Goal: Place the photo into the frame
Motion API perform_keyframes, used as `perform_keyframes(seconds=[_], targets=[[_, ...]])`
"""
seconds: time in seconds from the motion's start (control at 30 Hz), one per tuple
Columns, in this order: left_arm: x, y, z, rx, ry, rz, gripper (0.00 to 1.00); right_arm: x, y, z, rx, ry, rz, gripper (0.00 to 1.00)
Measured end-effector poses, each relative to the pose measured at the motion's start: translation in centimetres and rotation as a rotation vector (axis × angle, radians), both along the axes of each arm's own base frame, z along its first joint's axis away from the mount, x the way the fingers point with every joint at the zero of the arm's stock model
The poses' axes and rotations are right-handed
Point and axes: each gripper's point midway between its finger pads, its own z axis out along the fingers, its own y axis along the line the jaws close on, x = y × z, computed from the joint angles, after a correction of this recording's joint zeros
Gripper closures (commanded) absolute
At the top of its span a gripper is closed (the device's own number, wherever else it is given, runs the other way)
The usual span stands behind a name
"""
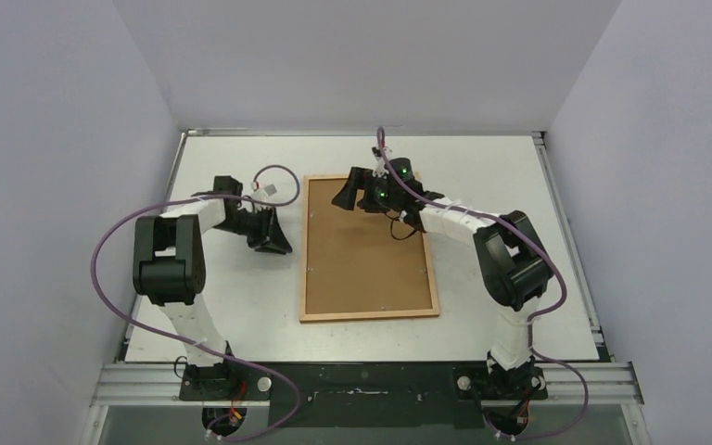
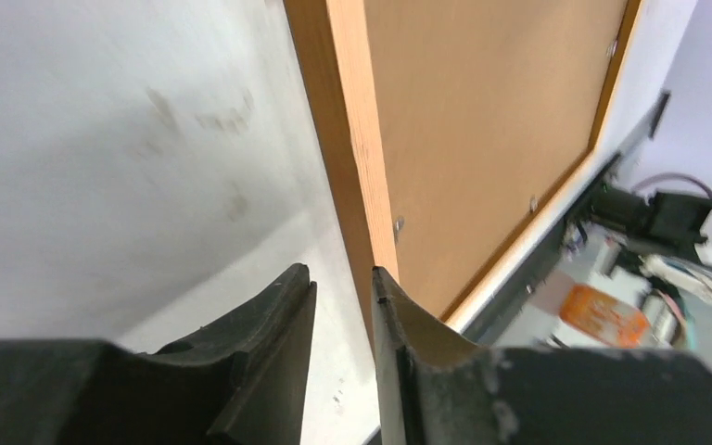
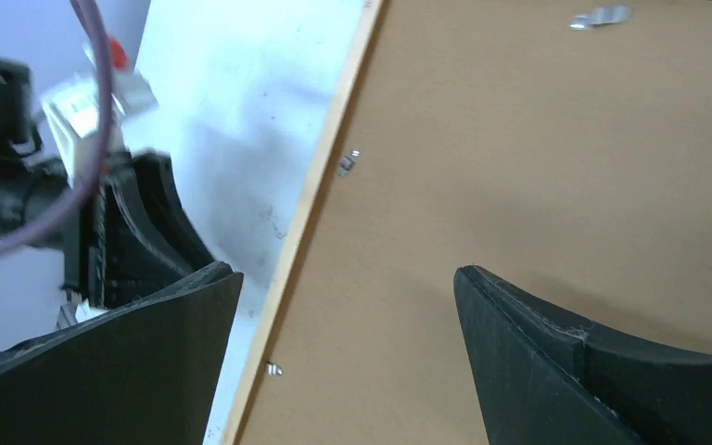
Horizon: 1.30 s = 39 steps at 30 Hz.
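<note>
The frame lies flat at the table's middle, back side up, its light-brown wooden border around a plain brown fibreboard backing sheet. The photo is hidden or out of view. My left gripper is low beside the frame's left border; its jaws stand a little apart with nothing between them, one fingertip at the border's outer edge. My right gripper hovers over the frame's far left corner, wide open and empty, above the backing and the border.
Small metal tabs sit along the backing's edge. A purple cable with a white connector loops behind the left arm. The white table is walled on three sides. The right arm's base shows beyond the frame.
</note>
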Motion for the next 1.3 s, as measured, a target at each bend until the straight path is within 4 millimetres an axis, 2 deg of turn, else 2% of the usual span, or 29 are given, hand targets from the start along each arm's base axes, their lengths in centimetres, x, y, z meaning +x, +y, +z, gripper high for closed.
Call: perform_keyframes(seconds=[0.07,0.17,0.2,0.27,0.33,0.37,0.53,0.6,0.67,0.77,0.9,1.0,1.07,1.2,1.3], targets=[[2.6,0.6,1.1,0.019,-0.066,0.024,0.69,0.0,1.9,0.0,0.007,-0.007,0.033,0.12],[7.8,0.8,3.0,0.027,-0.163,0.056,0.69,0.6,3.4,-0.9,0.003,0.006,0.038,0.1],[11.9,0.1,3.7,0.024,-0.236,0.064,0.7,0.6,3.3,-0.9,0.002,0.007,0.037,0.09],[13.2,-0.6,3.3,0.023,-0.232,0.065,0.7,1.1,2.3,-1.3,-0.027,0.011,0.001,0.07],[14.7,-1.4,2.6,0.028,-0.23,0.066,0.71,1.8,0.2,-1.8,-0.072,0.016,-0.06,0.05],[15.2,-1.8,2.0,0.031,-0.225,0.066,0.72,2.2,-1.7,-1.9,-0.094,0.018,-0.108,0.04],[15.0,-2.3,-0.5,0.041,-0.157,0.075,0.74,4.0,-10.8,-1.5,-0.173,0.032,-0.335,0.04],[14.5,-2.3,-1.0,0.041,-0.134,0.081,0.75,5.1,-13.0,-1.2,-0.185,0.018,-0.392,0.04],[14.2,-2.5,-1.2,0.027,-0.127,0.088,0.78,5.4,-13.6,-1.3,-0.193,0.017,-0.406,0.05],[13.8,-2.6,-1.0,0.015,-0.133,0.096,0.82,5.8,-11.3,-1.3,-0.188,0.005,-0.363,0.07],[13.6,-2.8,-1.1,0.004,-0.145,0.093,0.84,6.6,-5.9,-1.1,-0.166,-0.021,-0.264,0.07],[13.2,-3.0,-1.1,-0.004,-0.149,0.087,0.85,7.2,-3.0,-0.9,-0.16,-0.044,-0.206,0.07],[12.9,-3.2,-1.1,-0.005,-0.152,0.081,0.85,8.4,-2.2,-0.5,-0.161,-0.069,-0.196,0.07],[12.0,-3.5,-1.1,-0.007,-0.151,0.067,0.86,13.5,-2.0,1.1,-0.18,-0.164,-0.225,0.07],[11.7,-3.7,-1.2,-0.008,-0.151,0.056,0.86,16.4,-2.0,1.1,-0.192,-0.202,-0.242,0.08]])
